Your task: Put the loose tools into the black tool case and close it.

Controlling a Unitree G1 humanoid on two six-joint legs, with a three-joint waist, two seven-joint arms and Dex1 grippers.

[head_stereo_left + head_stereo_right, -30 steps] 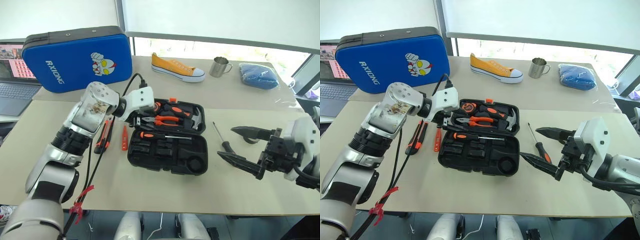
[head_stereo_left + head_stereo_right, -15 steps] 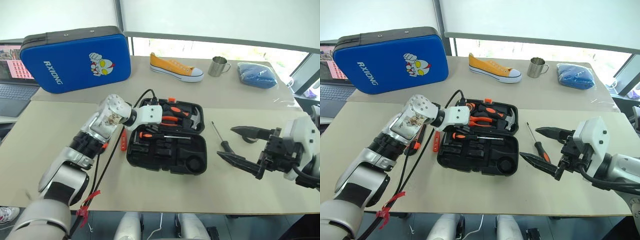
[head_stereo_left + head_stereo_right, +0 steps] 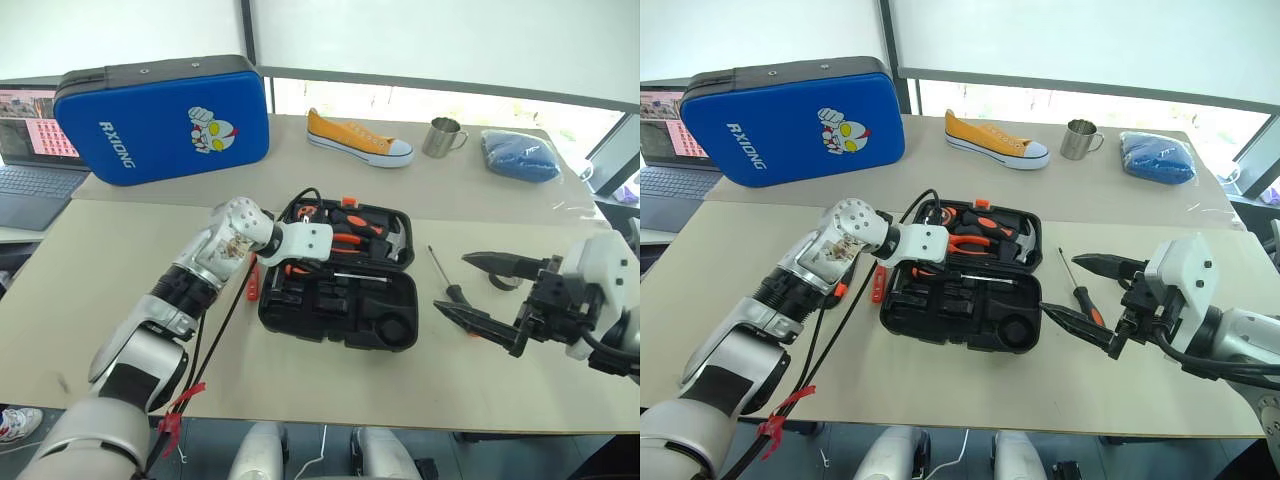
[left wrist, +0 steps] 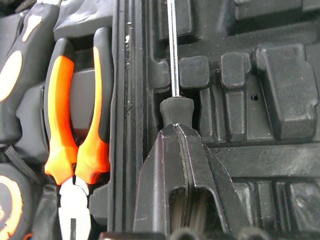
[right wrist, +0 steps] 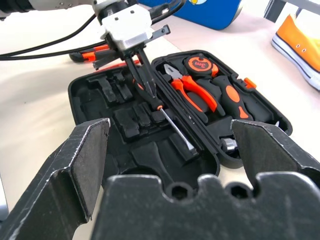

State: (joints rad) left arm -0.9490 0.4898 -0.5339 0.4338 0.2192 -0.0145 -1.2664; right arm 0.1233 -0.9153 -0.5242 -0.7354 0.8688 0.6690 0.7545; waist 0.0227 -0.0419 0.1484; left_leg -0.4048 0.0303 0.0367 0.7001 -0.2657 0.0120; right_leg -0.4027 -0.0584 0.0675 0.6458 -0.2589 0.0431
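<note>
Clearly, "RXIONG" marks the blue case [image 3: 165,120] (white lettering, cartoon figure).

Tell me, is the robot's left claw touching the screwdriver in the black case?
Touching. In the left wrist view, the left claw is shut on top of the screwdriver handle, over the black case.

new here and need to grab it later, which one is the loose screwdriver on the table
Find the open black case mid-table. The screwdriver lies on bare table just to its right, before the right hand. Unlike the one the left hand touches inside the case, it lies outside, by itself.
</note>
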